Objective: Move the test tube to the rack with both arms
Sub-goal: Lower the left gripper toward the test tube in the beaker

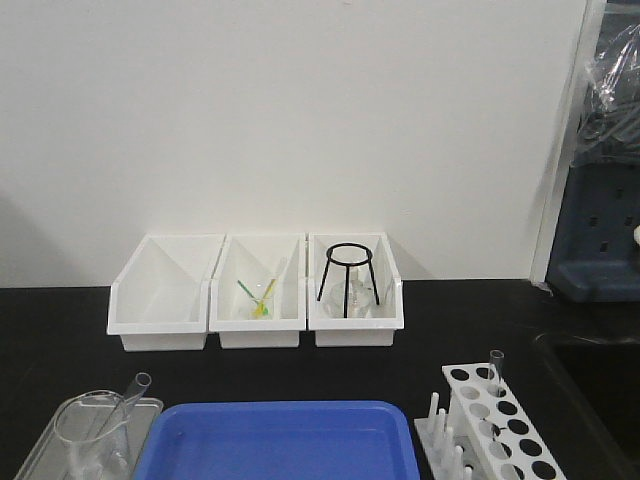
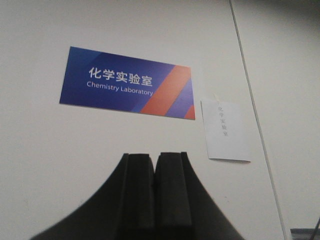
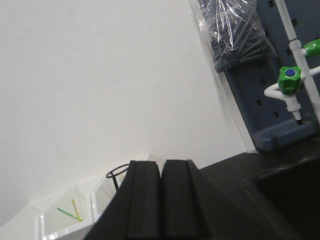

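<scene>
Our left gripper (image 2: pixel 155 156) and right gripper (image 3: pixel 161 162) each show fingers pressed together on nothing, aimed at the wall (image 1: pixel 300 120); the left one is moving. On the bench, the test tube (image 1: pixel 135 388) leans in the wide beaker (image 1: pixel 85 430) at left, which we judge is within our left arm's reach. The rack (image 1: pixel 512 415) sits right of the blue tray (image 1: pixel 280 408), a twin tube (image 1: pixel 496 368) upright in it. White bins (image 1: pixel 160 335) stand behind

A black counter (image 1: pixel 60 330) runs along a white wall. Three white storage bins (image 1: pixel 258 338) sit side by side at its back, touching one another. At the front edge lie a metal tray (image 1: pixel 45 432) on the left, a blue plastic tray (image 1: pixel 280 440) in the middle just beside it, and a white test tube rack (image 1: pixel 505 422) on the right. A dark sink basin (image 1: pixel 600 390) is sunk into the right end.
</scene>
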`<state>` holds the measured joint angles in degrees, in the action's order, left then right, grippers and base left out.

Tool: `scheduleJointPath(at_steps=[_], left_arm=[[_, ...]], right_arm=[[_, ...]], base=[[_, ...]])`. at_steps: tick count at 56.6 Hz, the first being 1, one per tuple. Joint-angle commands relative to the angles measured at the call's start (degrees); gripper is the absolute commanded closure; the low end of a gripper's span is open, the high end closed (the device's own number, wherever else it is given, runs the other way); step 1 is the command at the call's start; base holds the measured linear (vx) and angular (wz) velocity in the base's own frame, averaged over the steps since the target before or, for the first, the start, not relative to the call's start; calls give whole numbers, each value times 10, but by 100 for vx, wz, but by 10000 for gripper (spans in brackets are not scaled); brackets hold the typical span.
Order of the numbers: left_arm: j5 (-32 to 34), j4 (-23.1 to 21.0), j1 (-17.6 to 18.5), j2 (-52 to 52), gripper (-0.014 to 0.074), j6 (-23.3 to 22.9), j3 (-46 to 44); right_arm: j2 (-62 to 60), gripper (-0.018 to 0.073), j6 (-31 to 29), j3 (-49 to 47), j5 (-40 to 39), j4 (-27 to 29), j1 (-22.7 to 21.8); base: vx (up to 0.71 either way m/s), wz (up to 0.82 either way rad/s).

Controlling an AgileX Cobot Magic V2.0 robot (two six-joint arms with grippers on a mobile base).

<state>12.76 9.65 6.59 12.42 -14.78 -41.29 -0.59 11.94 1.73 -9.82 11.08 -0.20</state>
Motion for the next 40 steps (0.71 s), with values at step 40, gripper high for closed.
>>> scheduleJointPath(at_steps=[40], left_arm=[[-234,-11,2,445,603,-5,-255]], right_arm=[[-4,570,27,-1,-266,6,-2]], base=[[0,0]])
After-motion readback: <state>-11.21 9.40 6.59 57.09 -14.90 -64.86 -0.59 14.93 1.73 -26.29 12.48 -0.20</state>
